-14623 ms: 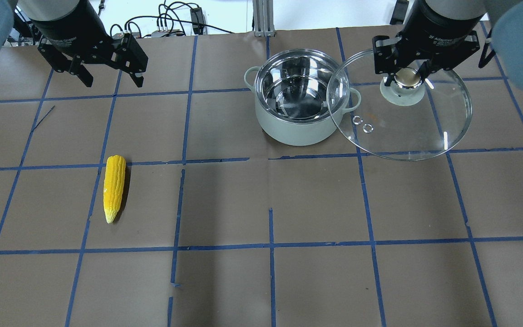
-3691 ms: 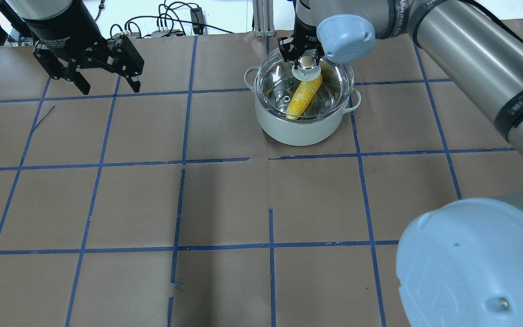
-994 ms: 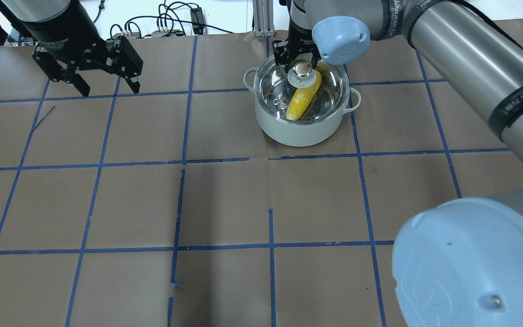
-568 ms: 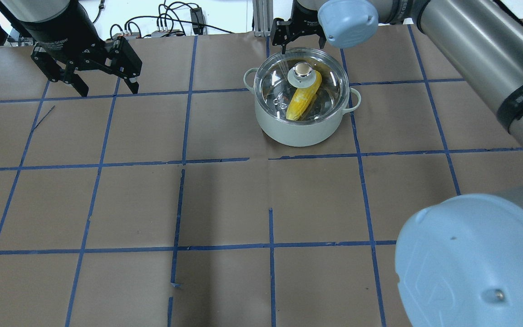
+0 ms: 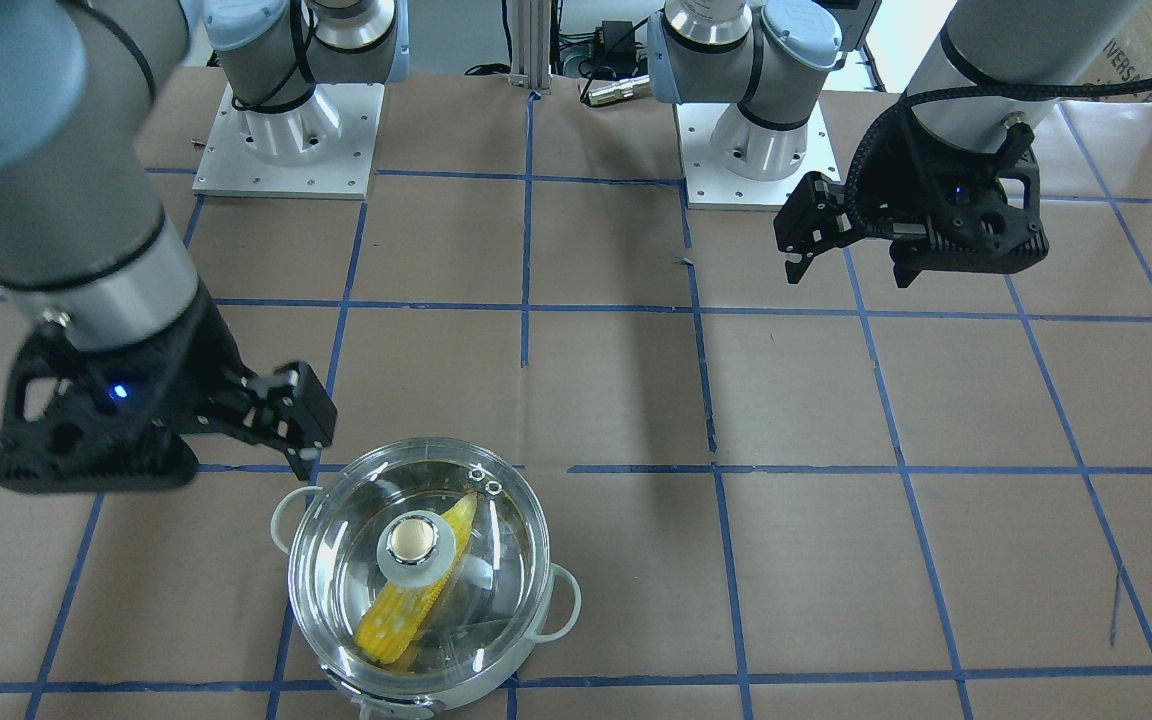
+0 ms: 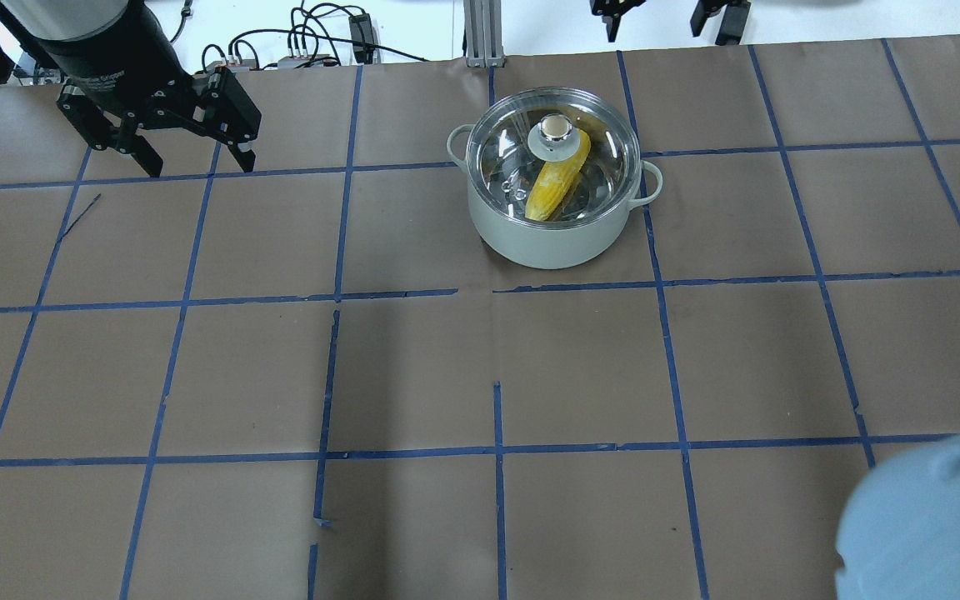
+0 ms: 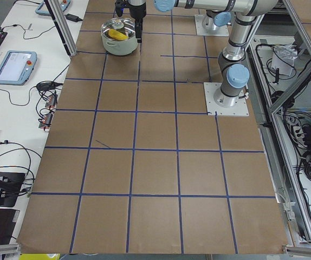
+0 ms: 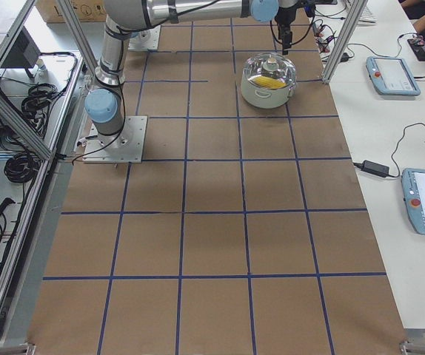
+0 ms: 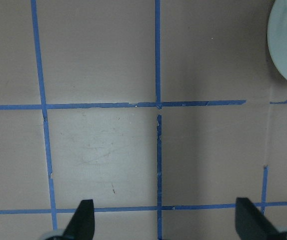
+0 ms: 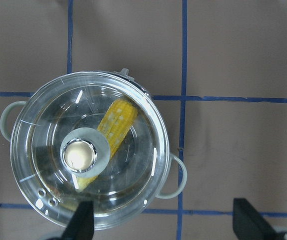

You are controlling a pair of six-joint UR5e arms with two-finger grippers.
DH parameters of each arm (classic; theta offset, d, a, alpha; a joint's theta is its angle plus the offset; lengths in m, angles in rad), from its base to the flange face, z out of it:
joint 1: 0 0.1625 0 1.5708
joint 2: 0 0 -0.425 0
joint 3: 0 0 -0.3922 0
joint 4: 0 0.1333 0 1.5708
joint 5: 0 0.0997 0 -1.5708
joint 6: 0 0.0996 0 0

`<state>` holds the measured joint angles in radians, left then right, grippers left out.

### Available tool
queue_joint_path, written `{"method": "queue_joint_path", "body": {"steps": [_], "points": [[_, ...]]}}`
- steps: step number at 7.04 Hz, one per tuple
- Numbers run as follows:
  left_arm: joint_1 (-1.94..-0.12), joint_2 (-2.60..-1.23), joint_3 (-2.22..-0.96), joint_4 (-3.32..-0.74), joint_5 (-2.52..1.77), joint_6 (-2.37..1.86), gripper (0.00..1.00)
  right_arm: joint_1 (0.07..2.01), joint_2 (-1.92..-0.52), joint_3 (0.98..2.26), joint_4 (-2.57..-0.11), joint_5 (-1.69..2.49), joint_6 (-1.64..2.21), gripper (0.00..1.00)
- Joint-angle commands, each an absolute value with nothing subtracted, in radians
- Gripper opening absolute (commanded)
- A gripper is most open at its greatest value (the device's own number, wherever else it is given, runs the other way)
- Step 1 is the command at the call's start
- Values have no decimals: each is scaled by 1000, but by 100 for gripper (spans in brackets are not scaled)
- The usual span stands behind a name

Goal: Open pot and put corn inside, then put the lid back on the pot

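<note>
Now your empty right gripper (image 10: 164, 221) hangs wide above the lid (image 10: 81, 156) capping pot (image 6: 547, 242) and corn (image 10: 117, 122); left gripper (image 9: 163, 222) wide, farther off.

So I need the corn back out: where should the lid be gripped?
By the knob at its centre, coming straight down from above. The lid sits level on the pot, its glass dome is wide and smooth, and the knob is the only raised part narrow enough to pinch.
</note>
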<state>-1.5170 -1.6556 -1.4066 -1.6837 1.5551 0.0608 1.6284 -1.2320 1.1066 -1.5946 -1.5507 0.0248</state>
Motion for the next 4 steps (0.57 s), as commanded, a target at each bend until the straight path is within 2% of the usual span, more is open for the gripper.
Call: {"method": "queue_joint_path", "body": {"steps": [1, 2, 4], "points": [[-1516, -1654, -1408, -1690, 1560, 64, 100, 1605, -1424, 1213, -1457, -1542, 9, 93], [-1516, -1655, -1408, -1690, 1562, 64, 100, 1605, -1516, 1345, -1479, -1540, 11, 98], [-1516, -1664, -1407, -1681, 1562, 61, 100, 1565, -1648, 1565, -1566, -1545, 9, 99]]}}
